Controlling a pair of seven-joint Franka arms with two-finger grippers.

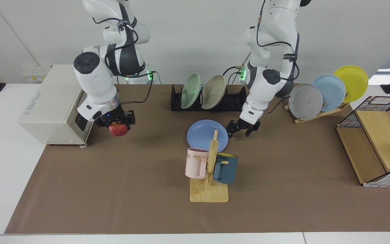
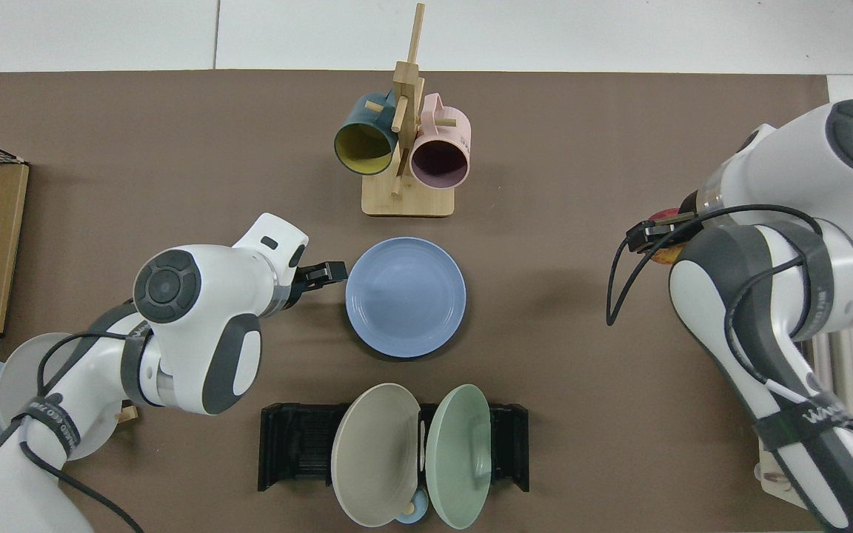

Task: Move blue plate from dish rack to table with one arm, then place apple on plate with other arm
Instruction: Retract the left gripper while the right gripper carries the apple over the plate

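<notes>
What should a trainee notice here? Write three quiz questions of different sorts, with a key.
1. True or false: the round periwinkle-blue plate lies flat on the brown-covered table.
2. Which gripper holds the small red apple? A) left B) right
3. Fill in: the left gripper is ___ beside the plate.

Key: 1 true. 2 B; the right gripper holds it above the table. 3 open, off the plate's rim.

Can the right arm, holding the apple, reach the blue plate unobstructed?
Probably yes: bare table lies between the right pincer with the apple and the blue plate; the left pincer sits beside it.
</notes>
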